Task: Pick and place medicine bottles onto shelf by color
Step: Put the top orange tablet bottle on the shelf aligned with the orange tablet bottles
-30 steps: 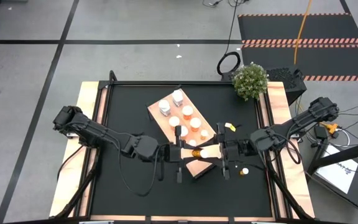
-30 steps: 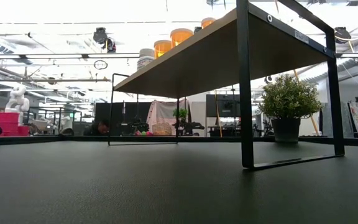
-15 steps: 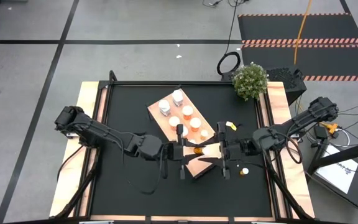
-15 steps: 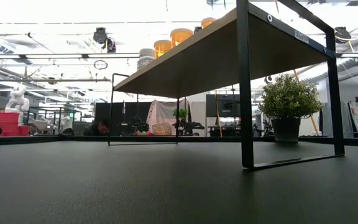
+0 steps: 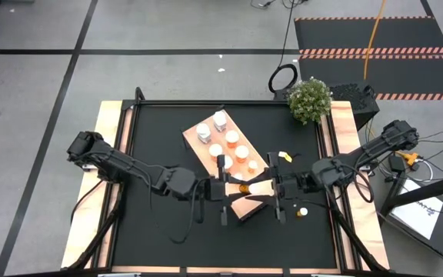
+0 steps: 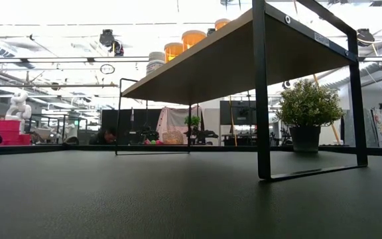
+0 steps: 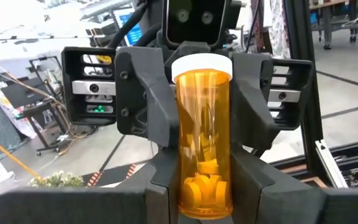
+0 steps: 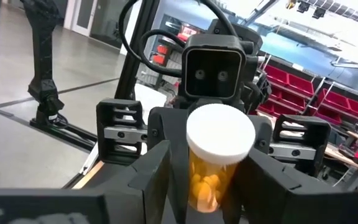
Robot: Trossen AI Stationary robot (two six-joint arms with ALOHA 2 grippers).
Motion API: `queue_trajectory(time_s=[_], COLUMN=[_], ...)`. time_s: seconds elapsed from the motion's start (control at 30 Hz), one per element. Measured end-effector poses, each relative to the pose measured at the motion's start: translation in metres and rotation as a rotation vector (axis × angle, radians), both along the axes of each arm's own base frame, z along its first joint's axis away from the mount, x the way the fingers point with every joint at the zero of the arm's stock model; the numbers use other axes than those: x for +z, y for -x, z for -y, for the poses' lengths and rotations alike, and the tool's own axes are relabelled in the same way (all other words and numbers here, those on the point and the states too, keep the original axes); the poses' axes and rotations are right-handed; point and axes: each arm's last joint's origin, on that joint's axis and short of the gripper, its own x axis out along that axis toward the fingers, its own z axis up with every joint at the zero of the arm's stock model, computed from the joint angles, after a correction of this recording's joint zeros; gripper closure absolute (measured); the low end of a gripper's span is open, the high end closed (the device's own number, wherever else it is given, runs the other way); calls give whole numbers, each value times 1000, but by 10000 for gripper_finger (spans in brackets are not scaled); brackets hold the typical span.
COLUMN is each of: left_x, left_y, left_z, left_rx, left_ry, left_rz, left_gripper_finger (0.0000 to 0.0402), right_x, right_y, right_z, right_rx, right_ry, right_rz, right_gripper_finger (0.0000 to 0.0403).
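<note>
Both grippers met over the light-wood shelf's [image 5: 229,158] near end: the left gripper [image 7: 205,186] clamped a translucent orange white-capped pill bottle [image 7: 205,137], the right gripper's [image 8: 219,168] fingers bracketing it, apparently for a handover.

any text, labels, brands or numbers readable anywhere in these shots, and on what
None can be read.
Orange bottle held between both grippers: no label showing.
Shelf frame has a small sticker near its top rail: too small to read.
Paper beside the table: print too small.
</note>
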Motion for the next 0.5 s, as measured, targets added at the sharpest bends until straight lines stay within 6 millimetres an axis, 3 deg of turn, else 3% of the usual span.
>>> queue_trajectory(time_s=[0.5], left_x=[1], left_y=[0], left_z=[0], left_rx=[-3], left_ry=[7], left_rz=[7], left_gripper_finger=[309], right_x=[1], right_y=[0], right_z=[0], right_rx=[0], right_ry=[-13], right_rz=[6], right_gripper_finger=[259])
